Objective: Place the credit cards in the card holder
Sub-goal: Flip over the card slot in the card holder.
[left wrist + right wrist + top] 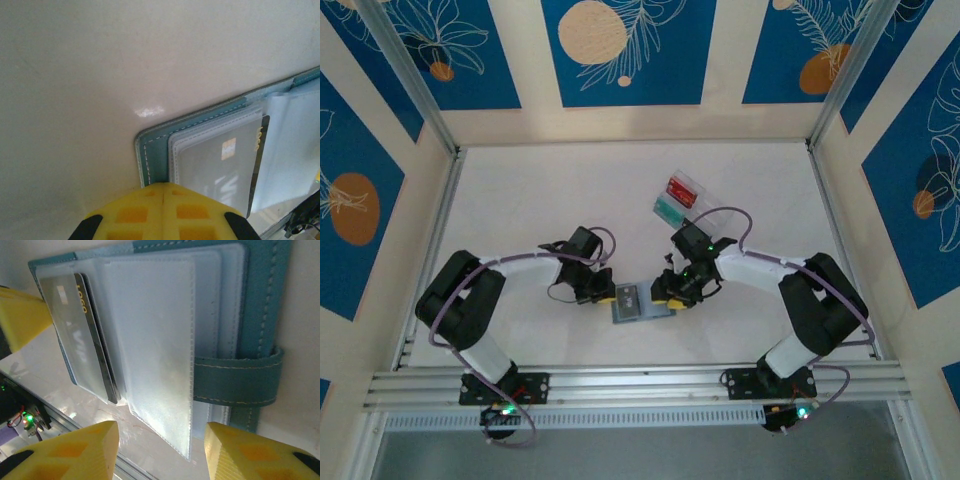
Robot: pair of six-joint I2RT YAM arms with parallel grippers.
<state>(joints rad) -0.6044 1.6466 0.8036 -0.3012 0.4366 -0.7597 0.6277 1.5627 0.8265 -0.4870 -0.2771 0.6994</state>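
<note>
**Top view:** card holder [642, 301] lies open on table [520, 210], near the front edge, between both arms. Left gripper [604, 291] is at its left side, right gripper [672, 294] at its right. Clear tray [679, 197] sits well apart, further back.

**Left wrist view:** L fingers [150, 215] are pressed together, nothing seen between them. Tips sit at the holder's stitched corner, appar. pinning it. Grey card [215, 165] w/ chip is seated in a pocket. Dark card [258, 160] edge shows just behind it.

**Right wrist view:** R fingers [82, 447] stand apart, holding nothing, either side of a loose sleeve [150, 335]. Strap [235, 380] lies across the cover edge.

**Handling, judged:** holder is light, soft, floppy. Sleeves are thin, slick, likely to flop shut. Cards are stiff, thin, slippery, so take by a short edge. Pin the holder by its cover, not its sleeves.
</note>
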